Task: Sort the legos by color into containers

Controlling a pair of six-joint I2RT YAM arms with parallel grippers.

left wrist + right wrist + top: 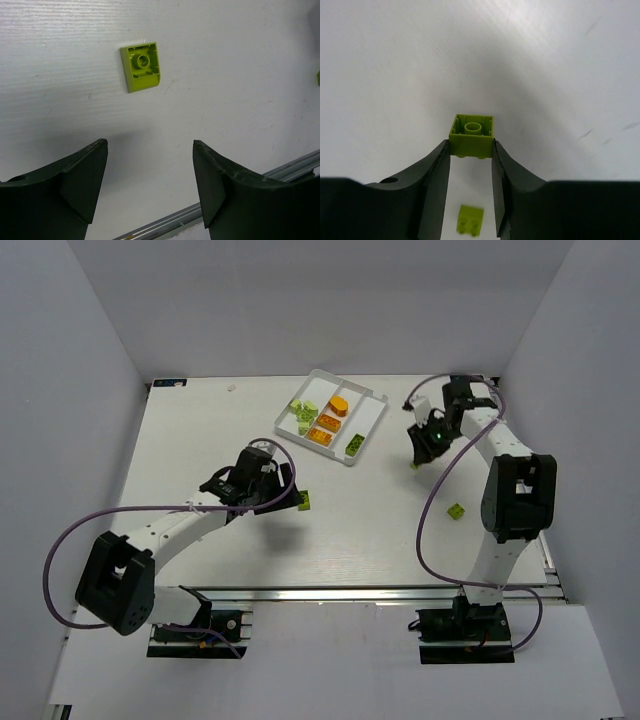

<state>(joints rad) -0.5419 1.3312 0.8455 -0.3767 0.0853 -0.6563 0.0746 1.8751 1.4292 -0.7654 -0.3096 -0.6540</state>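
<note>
Orange and green legos (328, 423) are lying in the white tray (378, 412), upper centre; two yellow-green bricks (305, 502) are lying below it, and a third brick (471, 131) is hanging pinched.

Worktop (370, 530): white, matte, with faint scuffs. Plain white walls (300, 300) stand at its left, far and right sides. An aluminium rail (330, 594) runs along its near edge.

arms (190, 525): white links, black joints | cables (420, 540): purple | end effectors (150, 145): black
</note>
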